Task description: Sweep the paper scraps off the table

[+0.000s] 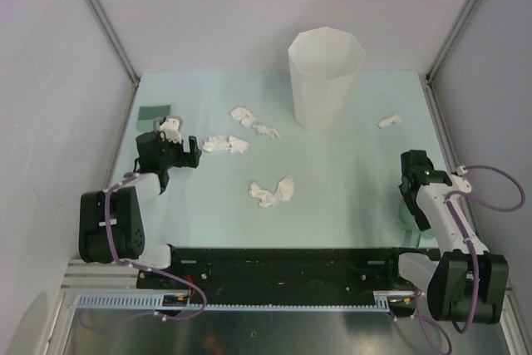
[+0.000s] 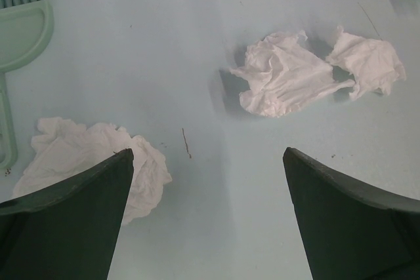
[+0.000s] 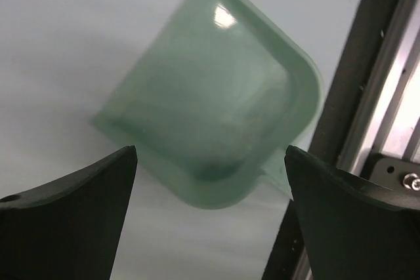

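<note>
Pale mint table [image 1: 349, 164] inside grey walls, with a white bin [image 1: 325, 81] standing at the far centre. I am finding the paper scraps [image 1: 273, 191] lying loose across the left and middle of the surface, with one stray [image 1: 389, 121] to the right of the bin; none is gathered yet.

I am noting the left gripper [image 2: 207, 162] hanging over the leftmost wads, jaws spread wide and holding nothing. One wad [image 2: 85, 162] is lying partly under its left finger, and a pair [image 2: 289, 73] is lying ahead and to the right. A green brush [image 2: 23, 24] is lying just left of that gripper, its handle running back toward the wrist, so I am judging the left arm nearer for it.

I am seeing the right gripper [image 3: 210, 155] poised above a translucent green dustpan [image 3: 210, 96] beside the right rail, jaws likewise wide apart and gripping nothing.
</note>
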